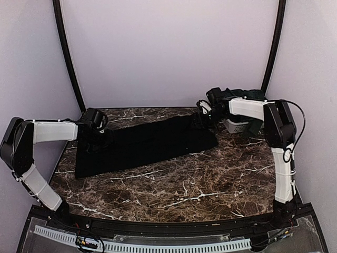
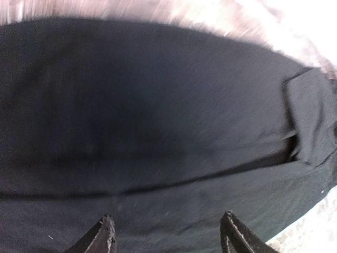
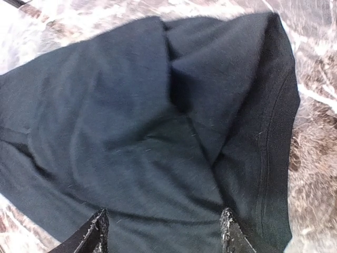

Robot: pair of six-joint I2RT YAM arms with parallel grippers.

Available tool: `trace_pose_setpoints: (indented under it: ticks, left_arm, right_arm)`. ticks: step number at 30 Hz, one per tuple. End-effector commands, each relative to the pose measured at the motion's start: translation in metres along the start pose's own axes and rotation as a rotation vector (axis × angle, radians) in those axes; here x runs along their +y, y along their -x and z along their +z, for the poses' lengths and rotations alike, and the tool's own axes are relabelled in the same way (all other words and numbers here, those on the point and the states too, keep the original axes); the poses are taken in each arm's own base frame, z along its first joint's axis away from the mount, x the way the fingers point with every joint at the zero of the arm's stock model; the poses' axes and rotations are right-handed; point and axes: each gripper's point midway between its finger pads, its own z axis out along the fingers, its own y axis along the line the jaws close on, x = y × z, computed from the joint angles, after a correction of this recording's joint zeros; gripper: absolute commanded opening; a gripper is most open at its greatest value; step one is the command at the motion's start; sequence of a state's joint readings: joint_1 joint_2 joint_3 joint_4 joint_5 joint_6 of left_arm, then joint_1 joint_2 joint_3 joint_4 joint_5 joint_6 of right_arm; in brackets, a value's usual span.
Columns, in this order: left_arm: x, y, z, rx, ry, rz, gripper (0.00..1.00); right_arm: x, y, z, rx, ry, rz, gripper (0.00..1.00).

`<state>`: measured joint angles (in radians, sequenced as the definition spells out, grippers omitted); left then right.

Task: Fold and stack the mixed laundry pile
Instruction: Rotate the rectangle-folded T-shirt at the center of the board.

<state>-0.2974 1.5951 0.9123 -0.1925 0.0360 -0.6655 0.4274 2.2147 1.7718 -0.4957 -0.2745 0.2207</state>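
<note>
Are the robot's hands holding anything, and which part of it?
Nothing is held. The left gripper and the right gripper are both open over the plain black cloth piece, with nothing pinched.

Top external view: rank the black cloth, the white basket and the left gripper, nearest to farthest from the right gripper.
1. The black cloth: directly beneath the right gripper, which hangs over the cloth's right end.
2. The white basket: just to that gripper's right, at the back right.
3. The left gripper: far across, over the cloth's left end.
</note>
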Motion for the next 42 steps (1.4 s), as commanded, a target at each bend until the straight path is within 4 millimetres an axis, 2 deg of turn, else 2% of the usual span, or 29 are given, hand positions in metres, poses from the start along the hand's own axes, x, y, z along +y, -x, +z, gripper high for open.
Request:
trace_pose_setpoints:
  ticks: [1,2,3,4,5,7,10,16,21,22,23,25,26,29,33,37,39,40,42]
  left_arm:
    - [-0.021,0.052,-0.032,-0.134,0.034,0.119,0.68]
    - [-0.018,0.051,-0.024,-0.111,0.057,0.134,0.69]
    - [-0.026,0.062,-0.025,-0.125,0.046,0.139,0.69]
    - [-0.021,0.06,-0.014,-0.096,0.068,0.146,0.69]
    - [-0.025,0.069,-0.012,-0.106,0.073,0.146,0.69]
    - [-0.02,0.071,0.008,-0.069,0.098,0.143,0.68]
    - [-0.021,0.079,0.021,-0.069,0.108,0.144,0.67]
    - [0.003,0.075,0.047,-0.019,0.171,0.128,0.64]
    - [0.021,0.049,0.059,0.048,0.206,0.114,0.61]
    - [0.026,0.039,0.061,0.071,0.208,0.112,0.6]
    - [0.026,0.037,0.059,0.068,0.198,0.105,0.59]
    - [0.036,0.015,0.057,0.107,0.194,0.088,0.57]
    - [0.032,0.01,0.053,0.11,0.17,0.082,0.56]
    - [0.035,-0.019,0.049,0.149,0.166,0.102,0.55]
    - [0.014,-0.06,0.041,0.214,0.123,0.161,0.53]
    - [-0.018,-0.098,0.027,0.269,0.07,0.237,0.53]
    - [-0.035,-0.104,0.015,0.269,0.025,0.252,0.52]
    - [-0.037,-0.105,0.01,0.272,0.026,0.255,0.53]
    - [-0.042,-0.092,-0.004,0.224,0.026,0.265,0.53]
  right_arm:
    - [0.051,0.019,-0.05,-0.09,0.047,-0.078,0.71]
    - [0.059,0.016,-0.054,-0.089,0.059,-0.083,0.7]
    - [0.065,0.011,-0.056,-0.083,0.072,-0.082,0.7]
    - [0.07,0.005,-0.056,-0.074,0.085,-0.077,0.69]
    - [0.072,-0.003,-0.053,-0.06,0.093,-0.069,0.69]
    - [0.081,-0.018,-0.044,-0.033,0.111,-0.065,0.68]
    - [0.085,-0.041,-0.022,0.031,0.117,-0.055,0.67]
    - [0.068,-0.067,0.016,0.103,0.105,-0.007,0.66]
    - [0.04,-0.074,0.038,0.138,0.062,0.016,0.66]
    - [0.034,-0.071,0.04,0.135,0.054,0.02,0.66]
    - [0.026,-0.07,0.043,0.136,0.046,0.028,0.65]
    - [0.011,-0.063,0.049,0.129,0.032,0.039,0.65]
    - [0.004,-0.059,0.052,0.125,0.023,0.041,0.65]
    - [-0.006,-0.039,0.059,0.104,0.021,0.03,0.65]
    - [0.0,0.004,0.063,0.049,0.034,-0.006,0.65]
    - [0.003,0.04,0.062,0.009,0.025,-0.033,0.65]
    - [0.002,0.052,0.055,-0.011,0.02,-0.04,0.65]
    - [0.003,0.059,0.048,-0.025,0.016,-0.045,0.65]
    - [0.006,0.063,0.032,-0.036,0.008,-0.058,0.65]
